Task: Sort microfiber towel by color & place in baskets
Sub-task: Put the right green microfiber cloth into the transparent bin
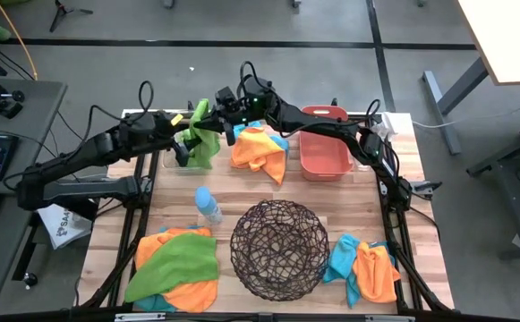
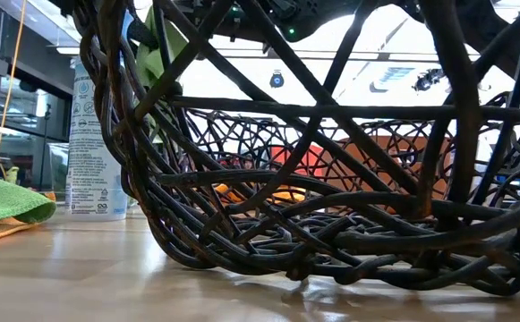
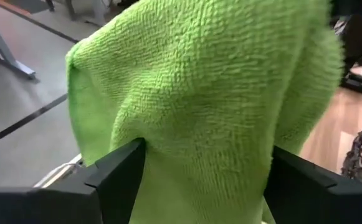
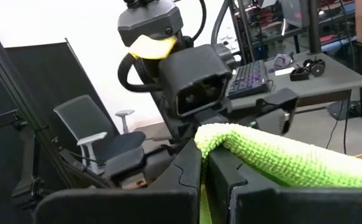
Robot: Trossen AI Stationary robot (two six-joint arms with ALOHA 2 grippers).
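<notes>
A bright green towel point(image 1: 203, 141) hangs over the table's far left part, seen close in the left wrist view point(image 3: 205, 93). My right gripper point(image 1: 215, 114) reaches in level from the right and is shut on its top. My left gripper point(image 1: 186, 148) is open beside the cloth, which fills the gap between its fingers point(image 3: 115, 177). An orange towel point(image 1: 261, 152) with a bit of blue lies at the far middle. Mixed piles lie at the front left point(image 1: 174, 266) and front right point(image 1: 362, 268). My left gripper is open, and the hanging towel's middle point(image 3: 199, 174) bulges between its fingers, brushing both inner sides; the fingers come at it about level from the left. My right gripper pinches a folded edge at the towel's top point(image 4: 213, 138) between its two fingers point(image 4: 227, 171), reaching level. The cloth hangs below, clear of the table.
The round dark wire basket point(image 1: 277, 249) stands at the front middle and fills the low view point(image 2: 331, 224). A salmon basket point(image 1: 324, 154) stands at the far right. A blue-capped opaque bottle point(image 1: 208, 206) stands upright left of the wire basket.
</notes>
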